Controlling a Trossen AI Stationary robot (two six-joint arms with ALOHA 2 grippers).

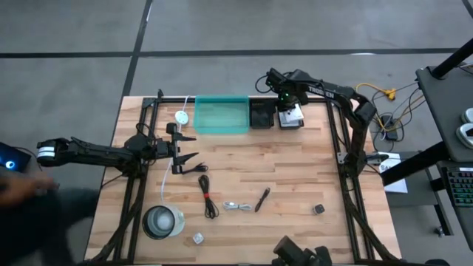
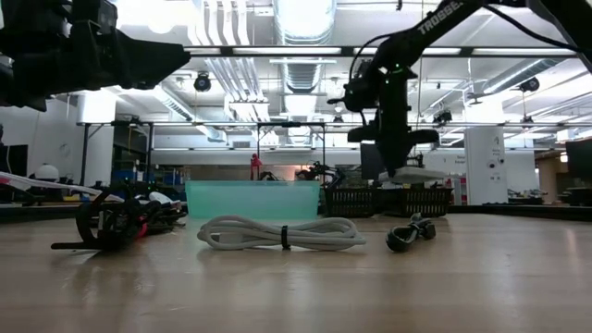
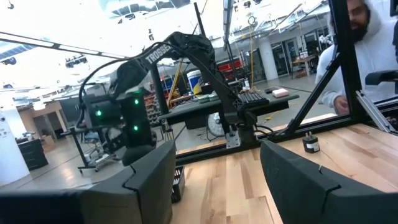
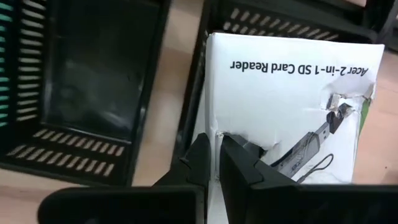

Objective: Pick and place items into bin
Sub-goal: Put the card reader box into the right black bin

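Note:
My right gripper (image 1: 290,109) is at the table's far edge, over the right-hand black bin (image 1: 292,122), shut on a white printed card (image 4: 286,93) that reads "Acer 2-in-1 SD Card Reader". A second black bin (image 1: 261,114) and a teal bin (image 1: 222,115) stand to its left. My left gripper (image 1: 191,148) hovers open over the table's left part, touching nothing. On the near half lie black cables with a red tie (image 1: 208,196), a silvery cable (image 1: 236,206), a short bundled black cable (image 1: 262,199), a tiny dark cube (image 1: 318,209) and a small clear piece (image 1: 198,238). My right gripper pinches the white card between its two fingers at one long edge (image 4: 231,127), near that edge's middle, coming from above and pointing down. The card (image 2: 414,173) stays nearly level beside the fingers, lifted just above the black bins (image 2: 398,200).
A round clear container (image 1: 162,222) stands near the left front corner. A long white cord with a round white disc (image 1: 181,117) runs down the left side by the teal bin. A person (image 3: 357,56) stands beyond the table's right side. Bare wood lies mid-table.

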